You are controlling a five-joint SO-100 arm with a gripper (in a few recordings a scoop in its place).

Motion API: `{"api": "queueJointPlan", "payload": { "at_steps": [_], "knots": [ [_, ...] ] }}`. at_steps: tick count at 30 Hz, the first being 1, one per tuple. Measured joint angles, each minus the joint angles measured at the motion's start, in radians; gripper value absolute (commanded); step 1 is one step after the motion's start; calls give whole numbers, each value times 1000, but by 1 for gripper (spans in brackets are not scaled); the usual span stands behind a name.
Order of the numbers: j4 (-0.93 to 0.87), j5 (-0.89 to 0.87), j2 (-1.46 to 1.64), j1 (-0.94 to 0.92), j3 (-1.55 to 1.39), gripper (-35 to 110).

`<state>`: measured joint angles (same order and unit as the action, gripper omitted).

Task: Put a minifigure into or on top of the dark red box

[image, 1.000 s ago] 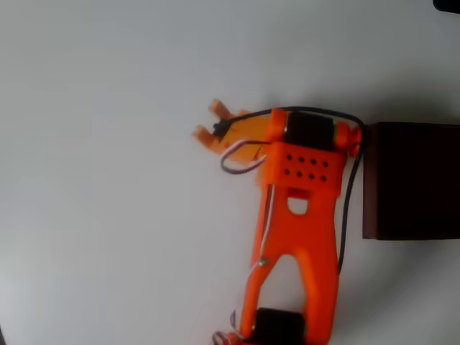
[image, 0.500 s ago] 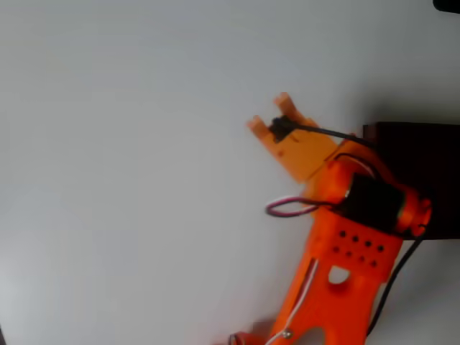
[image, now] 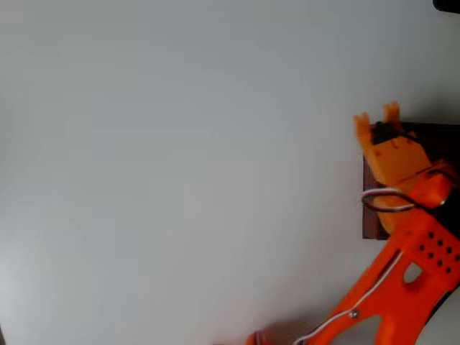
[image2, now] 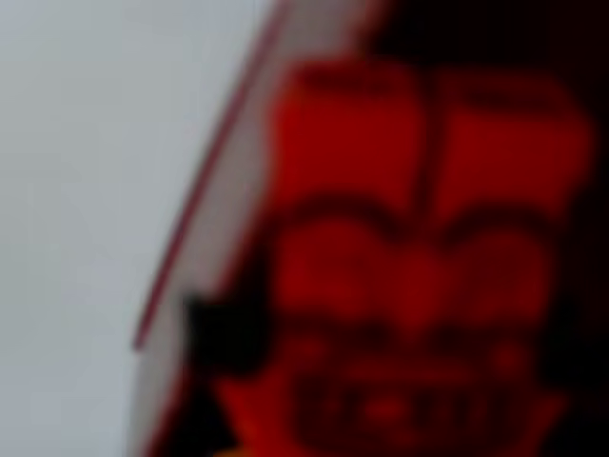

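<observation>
Overhead view: orange two-finger pincer (image: 379,121) above the upper-left corner of the rectangular maroon thin-walled box (image: 371,215). Wrist view: blurred bright red toy minifigure (image2: 419,267) close under the pincer, apparently gripped; box's dark interior behind it

Blurred bright red minifigure (image2: 419,276) close up, before the dark red box's (image2: 205,205) thin wall.

My arm (image: 402,287) is bright orange plastic, hole-dotted bracket, one screw, white wire along it, a looped cable near the wrist; gripper (image: 379,118) paler orange.
</observation>
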<state>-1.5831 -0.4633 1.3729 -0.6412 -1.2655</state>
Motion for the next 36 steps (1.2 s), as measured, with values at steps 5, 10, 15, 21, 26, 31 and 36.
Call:
{"api": "queueJointPlan", "payload": {
  "at_steps": [5, 10, 15, 21, 26, 31, 36],
  "knots": [
    [-104, -2, -262, -49, 327, 0],
    [-167, 6, -523, -72, 669, 0],
    [-189, 11, -583, -63, 765, 11],
    [-190, 32, -583, -74, 769, 25],
    [-190, 43, -584, -71, 764, 24],
    [-189, 83, -499, -60, 650, 23],
    [-192, 181, -307, 14, 480, 21]
  ]
}}
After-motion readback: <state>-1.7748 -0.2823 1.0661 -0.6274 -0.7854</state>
